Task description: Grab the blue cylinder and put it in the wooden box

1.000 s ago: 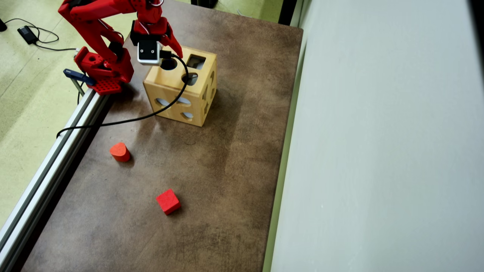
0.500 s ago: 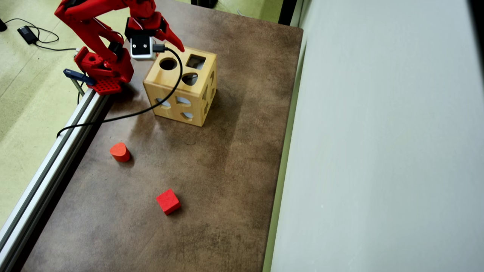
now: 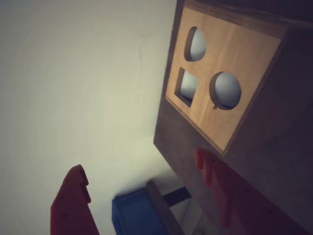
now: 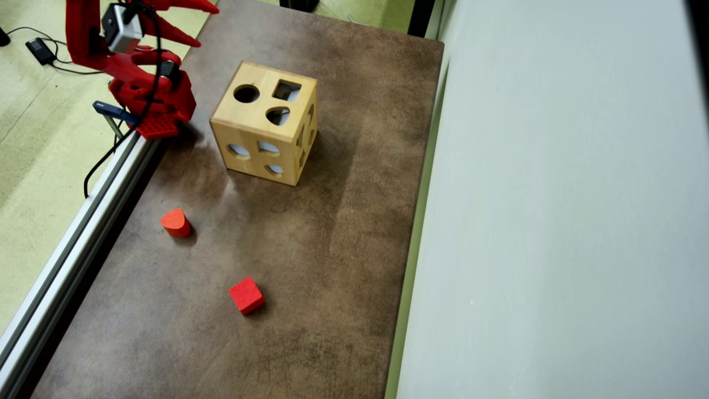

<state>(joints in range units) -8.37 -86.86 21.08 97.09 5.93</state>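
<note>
- My hand (image 4: 196, 25) sits in the upper left of the overhead view, lifted off to the side of the wooden box (image 4: 265, 130), fingers spread and nothing between them.
- In the wrist view the two red fingers (image 3: 71, 203) rise from the bottom edge with a clear gap, which confirms it is empty.
- I cannot find the blue cylinder on the bench (image 4: 310, 249) in either view. The box's round top hole (image 4: 246, 93) looks dark and unblocked, so my guess is the cylinder is already inside, though the interior is hidden from me.
- The blue shape (image 3: 137, 215) low in the wrist view looks like a flat fixture beyond the bench edge, not the cylinder.
- The box stands upright in the upper middle of the overhead view, top holes facing up, which suits a drop from above.
- The red teardrop block (image 4: 176, 223) and the red cube (image 4: 246, 296) lie well apart from the box, lower left and lower middle; they are not part of my job.
</note>
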